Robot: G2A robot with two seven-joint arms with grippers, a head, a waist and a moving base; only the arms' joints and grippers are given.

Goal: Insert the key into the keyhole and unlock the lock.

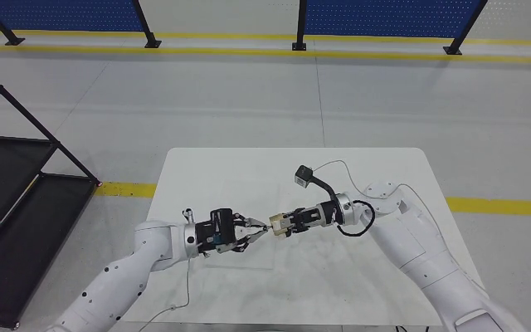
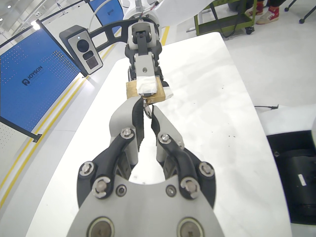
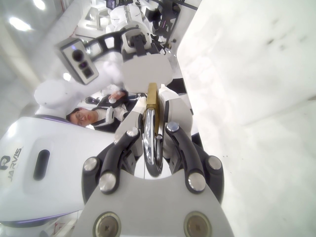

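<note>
Left gripper (image 2: 148, 106), fingers drawn almost together, pinching the small silver key (image 2: 147, 111) by its head between black pads. In the top view this gripper (image 1: 256, 229) lies at lower centre of the frame, pointing right. The key's tip meets the end face of the brass lock (image 2: 132, 90) directly ahead of it; depth of entry cannot be told. The lock (image 1: 276, 223) is held off the table, level with the key. Its body is clamped between the tape-wrapped fingers (image 2: 147, 85) of the right gripper (image 2: 155, 90), which closes narrowly on it from the opposite side. Right wrist view: lock (image 3: 151, 94) at frame centre, edge-on between the right gripper's (image 3: 153, 104) fingers, chrome shackle (image 3: 148, 134) looping back toward the palm. Both grippers meet tip to tip over the white table (image 1: 315, 282), slightly left of its middle. Beyond the table: black rack (image 1: 33, 207) at the left edge, yellow floor line (image 1: 489, 204) at right, blue panels (image 1: 390, 15) along the top.
</note>
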